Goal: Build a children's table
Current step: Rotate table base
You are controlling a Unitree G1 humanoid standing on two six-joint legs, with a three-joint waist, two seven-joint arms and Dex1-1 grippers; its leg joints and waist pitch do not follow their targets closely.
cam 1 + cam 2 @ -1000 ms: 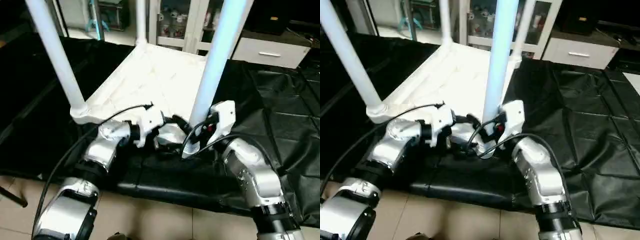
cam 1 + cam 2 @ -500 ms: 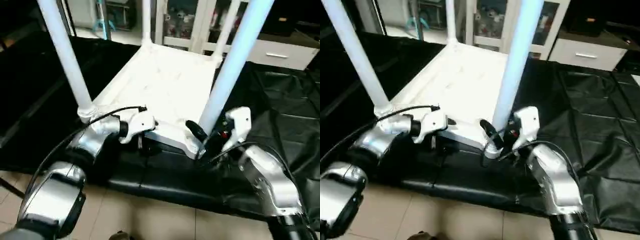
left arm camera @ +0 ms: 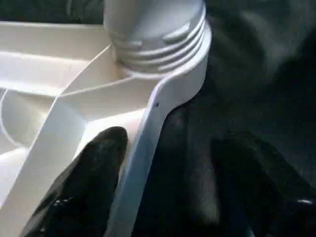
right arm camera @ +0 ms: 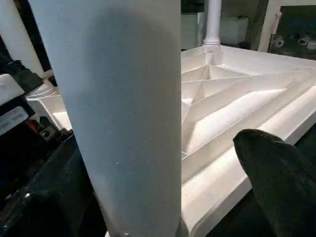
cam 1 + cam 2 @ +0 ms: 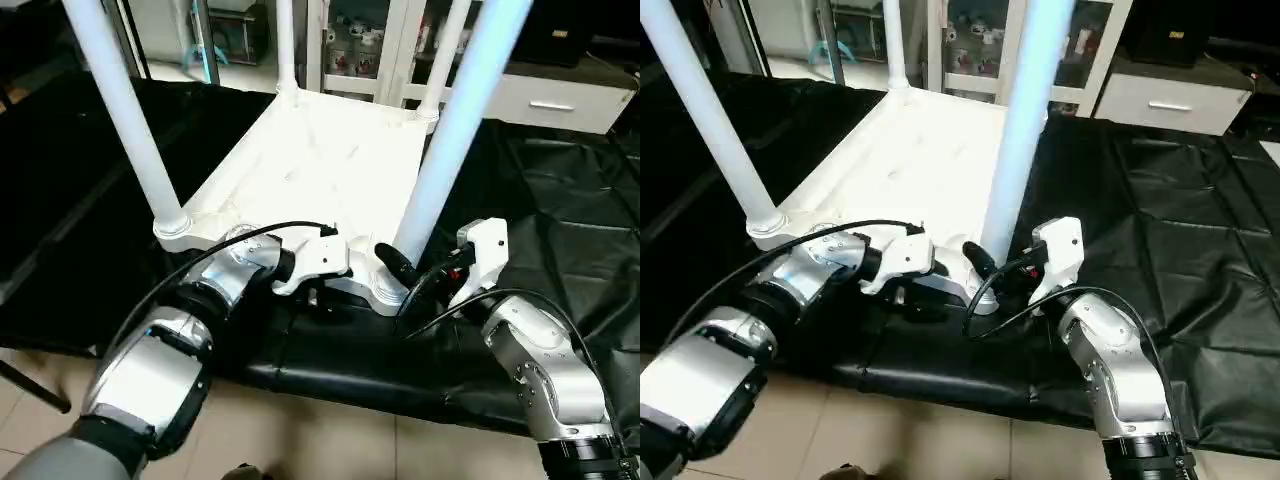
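The white tabletop (image 5: 330,160) lies upside down on the black-covered worktable (image 5: 560,200), its four legs (image 5: 455,120) standing up from the corner sockets. The left gripper (image 3: 163,197) straddles the near rim beside a socket, fingers (image 3: 89,182) spread, one inside the rim and one outside. The right gripper (image 5: 420,275) sits at the near right leg, fingers (image 4: 276,173) spread wide on either side of it

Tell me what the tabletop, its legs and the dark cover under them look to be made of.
Tabletop: looks like molded white plastic, semi-gloss; thin ribs brace its underside. Legs: smooth white tubes, probably plastic, with a ridged collar at the socket. Cover: black sheet, likely vinyl or coated fabric; it creases and catches the light.
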